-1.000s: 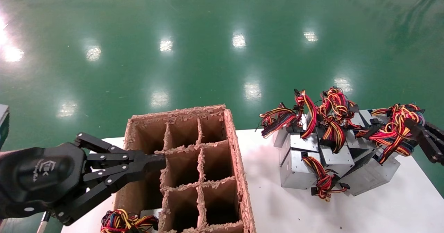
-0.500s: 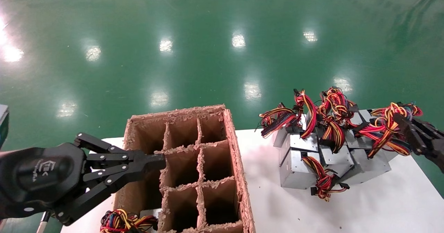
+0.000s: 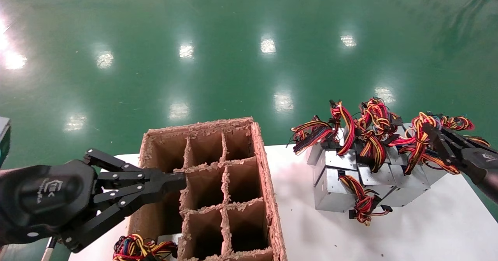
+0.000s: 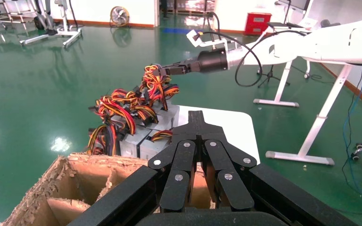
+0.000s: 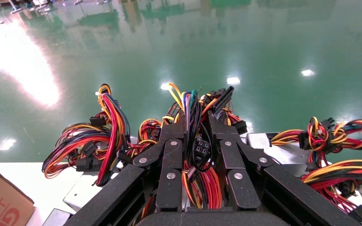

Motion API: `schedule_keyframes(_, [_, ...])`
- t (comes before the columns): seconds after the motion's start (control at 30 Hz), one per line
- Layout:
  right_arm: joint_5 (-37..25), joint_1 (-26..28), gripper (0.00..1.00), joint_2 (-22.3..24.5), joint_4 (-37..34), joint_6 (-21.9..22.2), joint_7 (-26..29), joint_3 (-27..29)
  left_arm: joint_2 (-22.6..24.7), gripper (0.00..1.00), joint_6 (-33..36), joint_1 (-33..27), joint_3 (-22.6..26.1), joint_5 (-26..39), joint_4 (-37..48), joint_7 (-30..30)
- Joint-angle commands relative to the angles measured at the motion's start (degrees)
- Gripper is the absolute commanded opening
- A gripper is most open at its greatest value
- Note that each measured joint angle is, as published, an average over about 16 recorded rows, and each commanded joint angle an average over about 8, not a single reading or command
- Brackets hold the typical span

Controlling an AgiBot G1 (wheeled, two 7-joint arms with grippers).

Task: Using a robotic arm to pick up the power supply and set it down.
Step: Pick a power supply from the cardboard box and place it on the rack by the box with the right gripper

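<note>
Power supply (image 3: 404, 177) wires (image 5: 195, 141) are pinched between the pressed-in jaws of the right gripper (image 3: 430, 130), at the far right of the pile of silver units (image 3: 350, 175) on the white counter (image 3: 428, 230). That unit rests among the others. Left of the pile stands the divided cardboard box (image 3: 218, 183); the left gripper (image 3: 177, 179), jaws pressed together, hovers at the box's left edge.

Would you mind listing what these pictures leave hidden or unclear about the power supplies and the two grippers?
- Head view: the right gripper is buried in wires, so which power supply they belong to is unclear.
- Right wrist view: the wire bundle between the fingers hides the metal box.
- Head view: the carton and frame edge cut off a wire bundle near the left gripper.
</note>
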Motion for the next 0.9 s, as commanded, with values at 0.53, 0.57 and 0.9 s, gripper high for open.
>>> schedule_keyframes(0.53, [-1.8, 0.8, 1.00, 4.5, 3.7, 0.3, 4.3, -2.9, 0.0, 0.00, 0.0, 0.0, 0.0, 0.0, 0.0, 0.0])
schedule_keyframes(0.57, [-1.9, 0.8, 1.00, 4.9, 4.2, 0.3, 4.5, -3.1, 0.0, 0.00, 0.0, 0.0, 0.0, 0.0, 0.0, 0.0])
schedule_keyframes(0.9, [-4.0, 4.9, 1.00, 7.2, 12.7, 0.2, 4.2, -4.0, 0.0, 0.00, 0.0, 0.0, 0.0, 0.0, 0.0, 0.0])
